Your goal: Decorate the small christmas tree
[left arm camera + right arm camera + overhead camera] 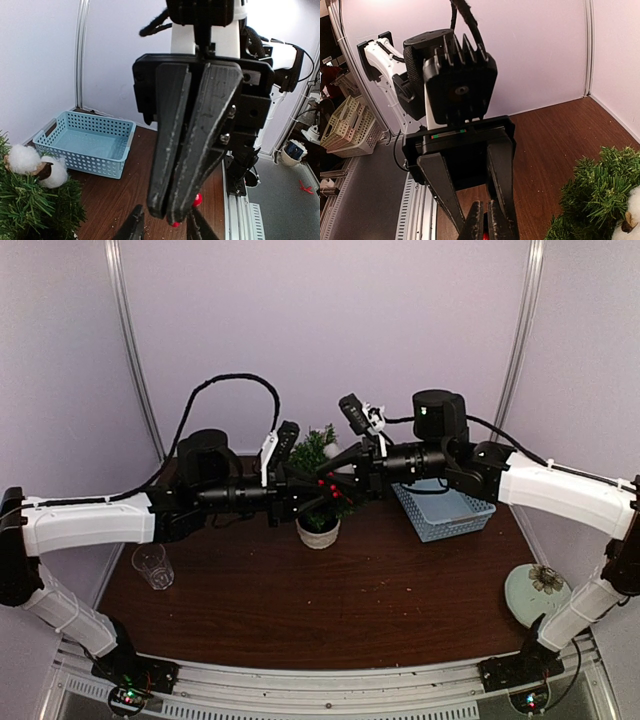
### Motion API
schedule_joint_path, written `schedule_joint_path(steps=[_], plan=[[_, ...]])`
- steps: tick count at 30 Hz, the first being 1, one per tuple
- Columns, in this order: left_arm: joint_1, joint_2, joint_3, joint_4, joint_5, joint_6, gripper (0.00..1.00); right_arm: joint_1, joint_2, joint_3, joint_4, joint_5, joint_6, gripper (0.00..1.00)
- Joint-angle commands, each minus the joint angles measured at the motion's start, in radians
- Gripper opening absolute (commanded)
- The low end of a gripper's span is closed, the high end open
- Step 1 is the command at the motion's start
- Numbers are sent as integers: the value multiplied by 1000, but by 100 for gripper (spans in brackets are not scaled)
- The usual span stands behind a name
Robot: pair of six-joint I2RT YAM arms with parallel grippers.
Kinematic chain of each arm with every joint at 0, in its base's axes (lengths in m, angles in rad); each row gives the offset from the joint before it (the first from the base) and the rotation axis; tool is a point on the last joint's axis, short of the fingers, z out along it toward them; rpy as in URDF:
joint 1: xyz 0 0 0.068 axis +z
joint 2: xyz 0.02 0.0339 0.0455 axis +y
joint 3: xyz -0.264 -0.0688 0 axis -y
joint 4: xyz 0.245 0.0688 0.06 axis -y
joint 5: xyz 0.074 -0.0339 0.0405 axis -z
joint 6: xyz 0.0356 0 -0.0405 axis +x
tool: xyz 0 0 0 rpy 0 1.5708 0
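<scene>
From above: the small christmas tree (pixel 312 452) stands mid-desk (pixel 400 600), where my left hand (pixel 310 495) and right hand (pixel 342 478) meet. Left wrist: my left hand is spread around red berries (pixel 197 200); tree lower left. Right wrist: my right hand is pressed together, pinching those berries; tree lower right.

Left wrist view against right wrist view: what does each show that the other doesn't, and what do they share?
Only the left wrist view: the light-blue basket, and the right gripper seen head-on, shut.
Only the right wrist view: the left gripper seen head-on, its fingers apart, and beige baskets off the table.
Both: the small christmas tree, a white cotton boll on it, the brown table, and red berries at the right gripper's tips.
</scene>
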Motion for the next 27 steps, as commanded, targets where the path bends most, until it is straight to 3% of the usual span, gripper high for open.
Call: schedule_joint_path(steps=[1, 14, 21, 27], plan=[[-10, 6, 24, 85, 36, -2, 26, 11, 10, 37, 33, -19, 5, 0], [-10, 17, 13, 134, 35, -19, 1, 17, 15, 37, 34, -32, 7, 0], [-10, 2, -1, 137, 28, -12, 0, 17, 12, 30, 27, -26, 4, 0], [-10, -10, -27, 157, 15, -14, 0, 16, 8, 42, 1, 1, 4, 16]])
